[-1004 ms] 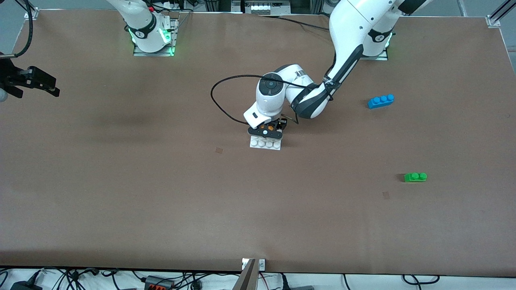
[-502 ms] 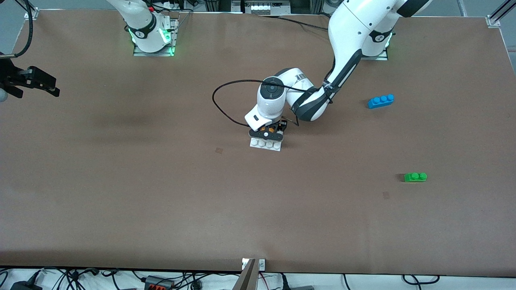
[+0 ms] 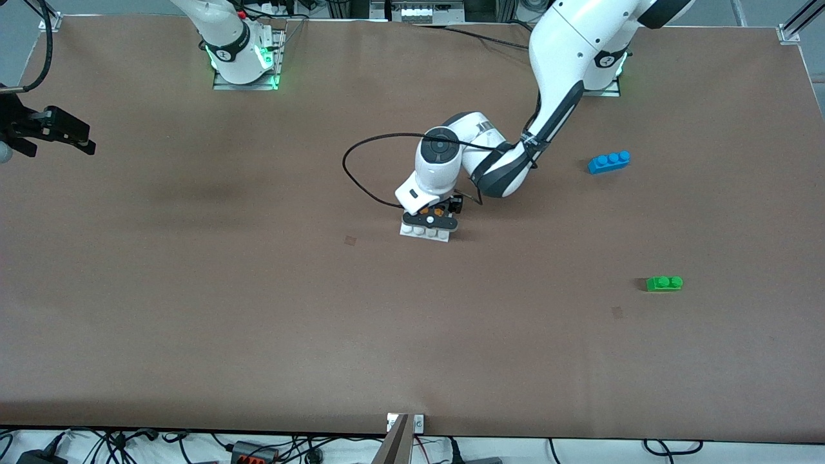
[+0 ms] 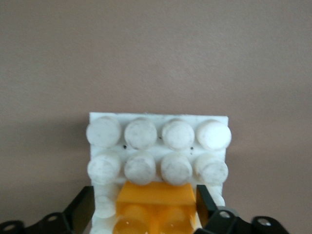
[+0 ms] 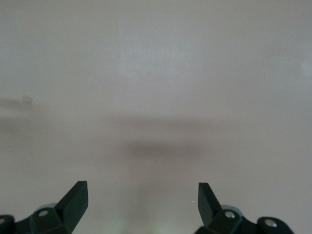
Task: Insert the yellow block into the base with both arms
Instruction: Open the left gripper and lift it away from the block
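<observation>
The white studded base lies mid-table. In the left wrist view the base carries the yellow block, which sits on its studs in the row beside two bare rows. My left gripper is down over the base and hides most of it; only a sliver of the yellow block shows. Its fingers stand open on either side of the block, one with a clear gap to it. My right gripper waits open and empty over the table's edge at the right arm's end, and also shows in its wrist view.
A blue three-stud brick lies toward the left arm's end. A green two-stud brick lies nearer the front camera than it. A black cable loops beside the left wrist.
The left arm has shifted slightly, and its gripper now covers more of the base than before. The right arm has not moved.
</observation>
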